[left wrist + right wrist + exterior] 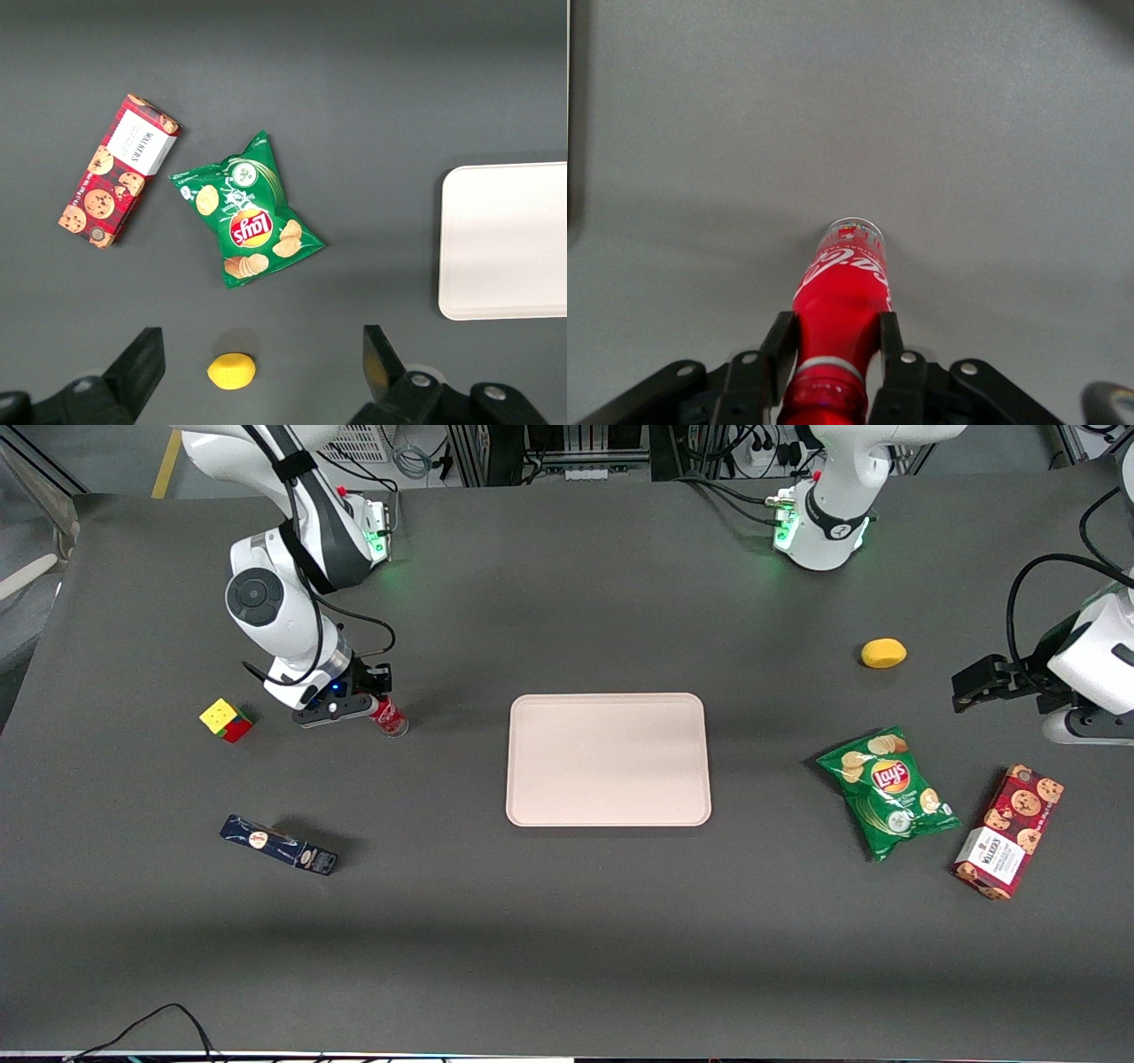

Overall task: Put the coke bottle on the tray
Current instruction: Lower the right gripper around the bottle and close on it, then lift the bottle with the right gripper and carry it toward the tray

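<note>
The pincer (pixel 370 710) is clamped on the neck of the coke bottle (pixel 389 718), which stands upright on the dark surface (pixel 567 921), well apart from the tray (pixel 608 759), toward the working arm's end

On the surface (pixel 567 921) there is one tray (pixel 608 760), one coke bottle (pixel 388 716), one dark blue box (pixel 278 844) and one colour cube (pixel 225 719). There is also one green bag of chips (pixel 889 790), one red cookie box (pixel 1008 832) and one yellow lemon (pixel 883 653), so seven things in total, each kind only once. One gripper (pixel 359 707) is at the coke bottle, with its two fingers (pixel 888 341) pressed on the two sides of the bottle's neck.
</note>
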You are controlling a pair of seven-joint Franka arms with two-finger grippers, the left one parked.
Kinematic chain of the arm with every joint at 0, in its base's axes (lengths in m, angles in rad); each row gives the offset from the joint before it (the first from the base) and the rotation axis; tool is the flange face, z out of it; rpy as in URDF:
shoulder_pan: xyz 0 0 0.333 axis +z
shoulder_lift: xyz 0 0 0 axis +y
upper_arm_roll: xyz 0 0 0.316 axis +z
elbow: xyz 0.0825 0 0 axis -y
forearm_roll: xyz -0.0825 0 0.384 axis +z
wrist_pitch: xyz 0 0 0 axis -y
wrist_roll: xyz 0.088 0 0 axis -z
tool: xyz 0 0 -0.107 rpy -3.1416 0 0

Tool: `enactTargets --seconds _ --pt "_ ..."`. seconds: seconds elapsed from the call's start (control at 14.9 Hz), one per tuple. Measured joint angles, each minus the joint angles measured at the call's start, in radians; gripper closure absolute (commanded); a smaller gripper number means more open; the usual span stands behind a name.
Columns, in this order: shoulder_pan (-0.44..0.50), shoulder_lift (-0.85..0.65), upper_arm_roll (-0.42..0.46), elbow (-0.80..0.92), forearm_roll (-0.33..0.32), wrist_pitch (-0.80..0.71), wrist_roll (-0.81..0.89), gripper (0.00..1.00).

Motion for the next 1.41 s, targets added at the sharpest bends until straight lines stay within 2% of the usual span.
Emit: enactTargets --seconds 0.54,0.87,1.14,1.27,1.41 --pt "0.001 -0.003 0.004 0.026 0.0 -0.037 0.0 1.0" --pt "0.001 -0.038 0.006 0.352 0.0 -0.45 0.0 1.0" --pt "0.001 -0.058 0.008 0.604 0.0 -0.713 0.0 1.0" --pt "0.002 -0.059 0.013 0.703 0.0 -0.805 0.0 1.0" --pt "0.004 -0.056 0.016 0.738 0.0 -0.824 0.0 1.0"
